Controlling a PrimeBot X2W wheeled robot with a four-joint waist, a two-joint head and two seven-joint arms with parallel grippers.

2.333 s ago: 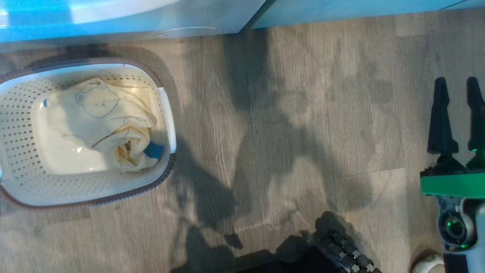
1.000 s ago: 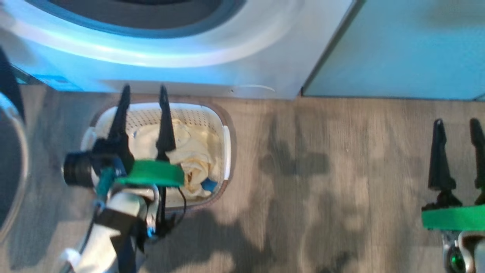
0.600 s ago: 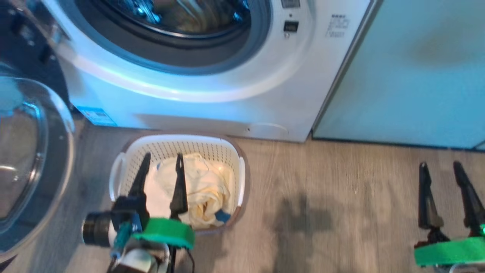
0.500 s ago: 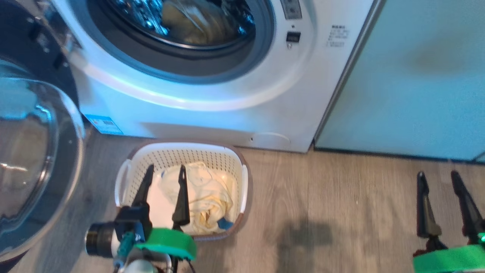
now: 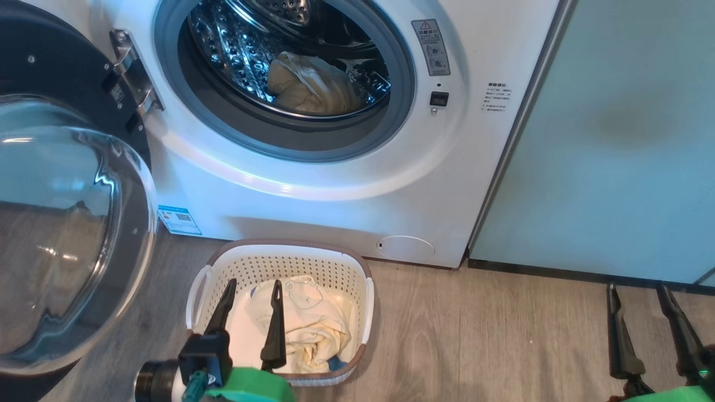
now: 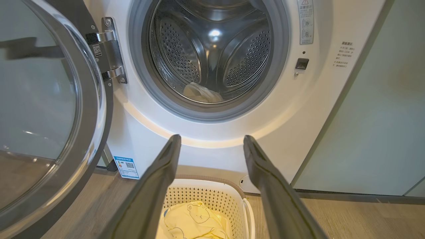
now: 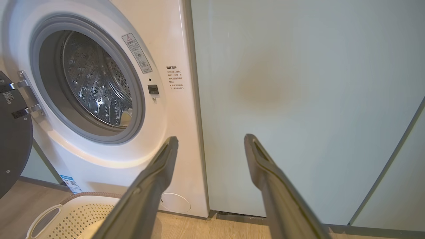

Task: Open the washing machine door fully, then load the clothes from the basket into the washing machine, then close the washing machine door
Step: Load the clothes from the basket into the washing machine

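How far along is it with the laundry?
Done: the washing machine door stands wide open, and one cream garment lies inside the washing machine. In hand: the left gripper hovers open and empty over the basket. Left: the clothes in the basket need loading, then the door needs closing.

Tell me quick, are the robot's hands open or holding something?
Left gripper: open, holding nothing.
Right gripper: open, holding nothing.

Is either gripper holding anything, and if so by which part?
Nothing is held: the left gripper is open over the basket, the right gripper open over the floor.
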